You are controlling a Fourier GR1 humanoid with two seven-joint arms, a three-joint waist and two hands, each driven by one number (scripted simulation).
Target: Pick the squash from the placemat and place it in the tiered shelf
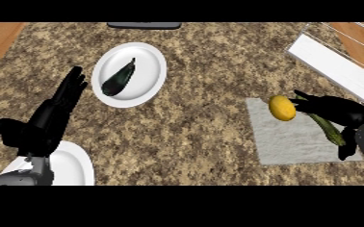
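Note:
A long green squash (pixel 330 131) lies on the grey placemat (pixel 288 144) at the right, next to a yellow lemon-like fruit (pixel 282 108). My right hand (pixel 335 110) hovers over the squash's upper end. Its fingers stretch toward the yellow fruit and its thumb (pixel 348 146) hangs down beside the squash's lower end, so the hand is open around it. The white tiered shelf (pixel 326 60) stands at the back right, beyond the placemat. At the left, my left hand (pixel 48 120) rests open with its fingers up.
A white plate (pixel 146 57) holding a dark eggplant (pixel 119 78) sits at the back left. A second white plate (pixel 77 166) lies at the lower left under my left forearm. A dark object (pixel 144 25) sits at the counter's far edge.

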